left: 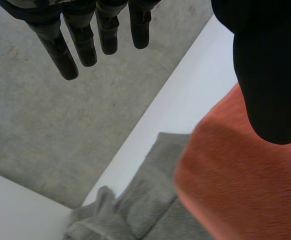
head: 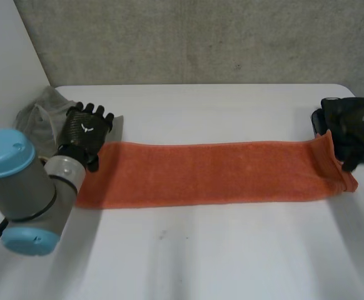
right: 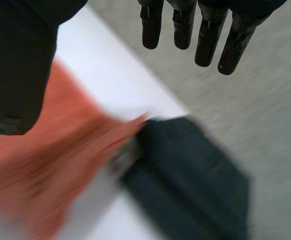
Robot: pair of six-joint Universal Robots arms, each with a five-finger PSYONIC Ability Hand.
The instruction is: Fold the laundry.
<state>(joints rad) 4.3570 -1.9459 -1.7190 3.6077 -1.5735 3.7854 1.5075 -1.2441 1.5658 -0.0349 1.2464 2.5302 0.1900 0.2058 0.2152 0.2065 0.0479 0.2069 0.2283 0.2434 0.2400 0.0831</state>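
Head view: grey cloth (head: 35,112) touches orange towel's (head: 213,172) left end.

One high camera behind the arms, one on each wrist
Head view looks down the white table (head: 232,250); each close wrist view shares one end of the orange towel (head: 213,172)

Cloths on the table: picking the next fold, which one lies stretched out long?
The orange towel; the grey cloth and the dark cloth lie in compact heaps.
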